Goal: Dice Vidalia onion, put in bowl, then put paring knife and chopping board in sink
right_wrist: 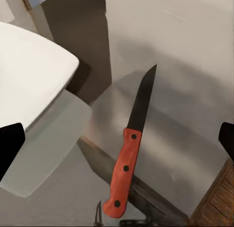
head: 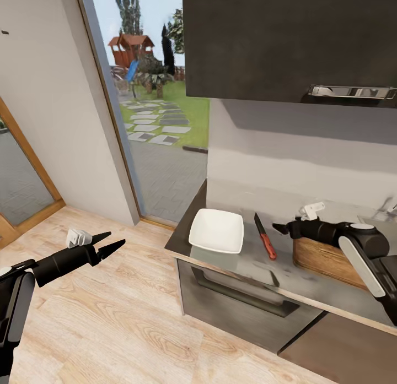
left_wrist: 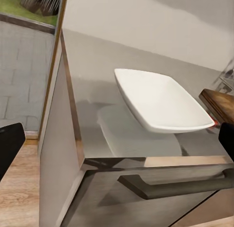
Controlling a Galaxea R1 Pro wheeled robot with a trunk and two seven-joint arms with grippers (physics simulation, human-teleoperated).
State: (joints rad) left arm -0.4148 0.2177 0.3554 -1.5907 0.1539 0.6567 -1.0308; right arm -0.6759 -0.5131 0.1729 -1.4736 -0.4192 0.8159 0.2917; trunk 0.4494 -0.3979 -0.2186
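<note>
The right gripper [head: 280,227] hovers over the countertop [head: 242,263] with its fingers spread apart and nothing between them, its tips aimed toward the paring knife [head: 265,236]. The knife lies flat on the grey surface just beside those tips, its long axis running front to back: the grey blade points at the backsplash, the red-orange handle [right_wrist: 123,174] toward the counter's front edge. Under the right forearm sits the chopping board [head: 325,258], its brown wood edge showing, close to the knife on the right. On the knife's other side, near the counter's left end, rests the white bowl [head: 216,230], shallow and holding nothing; the left wrist view shows its inside [left_wrist: 156,99] bare. The left gripper [head: 107,244] hangs out over the wood floor [head: 110,318], well apart from the counter, fingers open and holding nothing.
</note>
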